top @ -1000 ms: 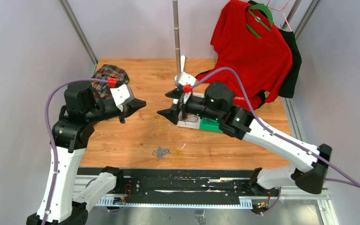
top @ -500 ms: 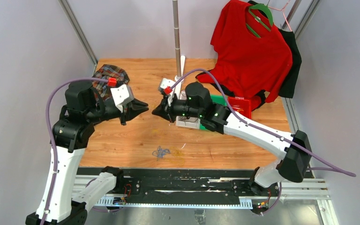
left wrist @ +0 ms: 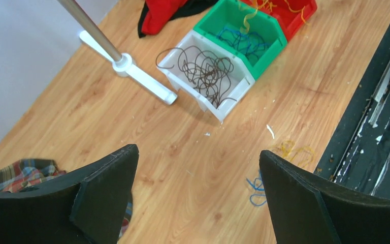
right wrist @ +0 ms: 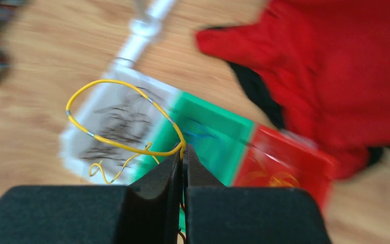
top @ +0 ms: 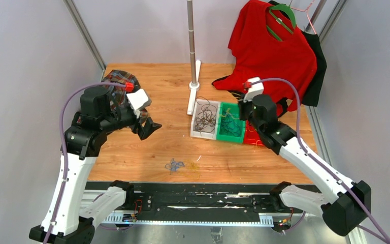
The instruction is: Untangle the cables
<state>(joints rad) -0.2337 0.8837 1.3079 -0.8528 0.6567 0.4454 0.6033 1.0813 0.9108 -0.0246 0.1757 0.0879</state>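
My right gripper (right wrist: pixel 183 150) is shut on a thin yellow cable (right wrist: pixel 112 114), which loops out to the left above the bins. From above, the right gripper (top: pixel 240 114) hangs over the green bin (top: pixel 233 133). Black cables (left wrist: pixel 204 72) fill the white bin (left wrist: pixel 228 103). Blue cables (left wrist: pixel 247 40) lie in the green bin (left wrist: pixel 218 21), and yellow ones in the red bin (right wrist: pixel 284 163). A small blue cable (top: pixel 173 164) and a yellow cable (top: pixel 193 166) lie loose on the table. My left gripper (left wrist: pixel 198 152) stands open and empty above the wood, left of the bins.
A metal pole on a white base (top: pixel 193 86) stands behind the bins. A red shirt on a green hanger (top: pixel 274 48) hangs at the back right. A plaid cloth (top: pixel 119 81) lies at the back left. A black rail (top: pixel 183 195) runs along the near edge.
The right gripper shut on the yellow cable beside the left gripper and swung right with it, over the bins. The left gripper opened and let go.
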